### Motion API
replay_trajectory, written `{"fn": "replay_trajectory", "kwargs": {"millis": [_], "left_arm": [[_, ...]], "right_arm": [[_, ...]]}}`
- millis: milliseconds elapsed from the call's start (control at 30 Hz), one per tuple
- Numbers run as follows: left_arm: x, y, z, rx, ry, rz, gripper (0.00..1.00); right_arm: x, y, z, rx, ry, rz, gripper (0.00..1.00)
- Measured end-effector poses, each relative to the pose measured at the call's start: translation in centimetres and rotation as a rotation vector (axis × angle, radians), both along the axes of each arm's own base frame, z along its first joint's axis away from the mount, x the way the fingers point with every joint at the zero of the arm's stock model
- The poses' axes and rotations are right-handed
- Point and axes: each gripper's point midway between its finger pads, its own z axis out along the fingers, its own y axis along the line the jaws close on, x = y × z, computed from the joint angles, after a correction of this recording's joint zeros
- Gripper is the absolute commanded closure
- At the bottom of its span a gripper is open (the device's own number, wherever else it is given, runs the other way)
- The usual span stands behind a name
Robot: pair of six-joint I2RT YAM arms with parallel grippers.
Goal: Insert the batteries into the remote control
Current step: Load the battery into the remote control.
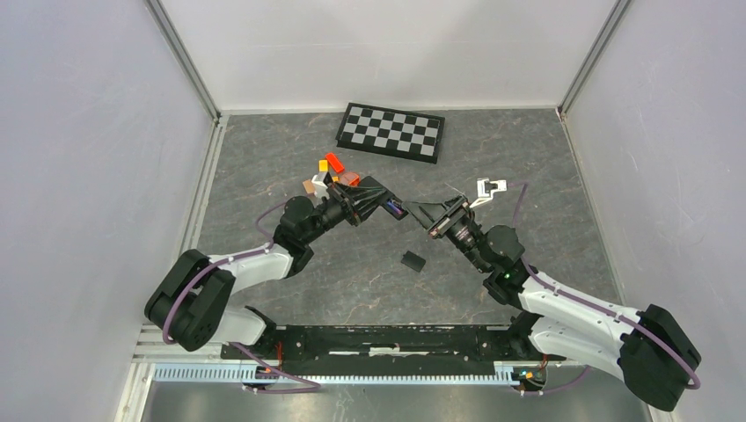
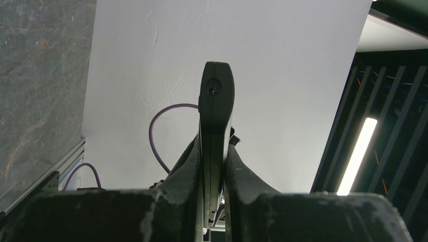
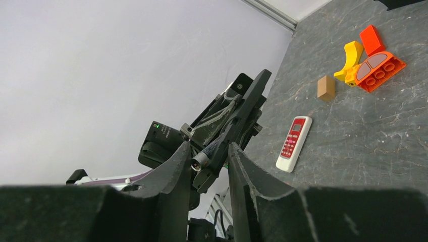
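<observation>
remote (image 2: 216,126) is matt black plastic; battery (image 3: 200,162) shiny metal.

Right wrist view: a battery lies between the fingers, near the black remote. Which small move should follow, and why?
Probably ease the battery into the black remote: the left gripper is shut on that remote, and the battery looks close to it.

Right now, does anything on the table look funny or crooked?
Yes. The checkerboard lies crooked at the back of the table, not square with its edge. A small black piece lies alone near the middle, maybe a cover, though I cannot tell.
</observation>
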Motion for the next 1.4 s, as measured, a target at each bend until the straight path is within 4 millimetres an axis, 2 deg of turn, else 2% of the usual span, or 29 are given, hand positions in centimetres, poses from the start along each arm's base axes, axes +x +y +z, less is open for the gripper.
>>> {"fn": "replay_trajectory", "kwargs": {"millis": [567,667,833,933,1033,1167,1400], "left_arm": [[0.4,0.0,-0.3,0.029,-0.008,0.011,0.98],[0.5,0.0,-0.9,0.054,-0.013,0.016,0.98],[0.2,-0.7,-0.9,0.123,-0.118,-0.021,0.98],[-0.4,-1.3,-0.3,0.165,-0.224,-0.064,0.98],[-1.3,-1.7,0.0,0.203,-0.322,-0.111,0.98],[-2.0,-1.8,-0.2,0.250,-0.413,-0.141,0.98],[-2.7,-1.7,-0.2,0.292,-0.485,-0.157,0.98]], "right_arm": [[0.5,0.1,-1.0,-0.077,0.009,-0.017,0.70],[0.7,0.1,-1.7,-0.123,0.016,-0.023,0.62],[0.8,0.0,-3.3,-0.224,0.036,-0.031,0.42],[0.6,-0.4,-3.9,-0.276,0.037,-0.033,0.38],[0.4,-0.7,-4.2,-0.317,0.037,-0.032,0.39],[-0.2,-0.6,-4.8,-0.349,0.044,-0.005,0.50],[-1.0,0.2,-4.4,-0.340,0.019,0.056,0.65]]}}
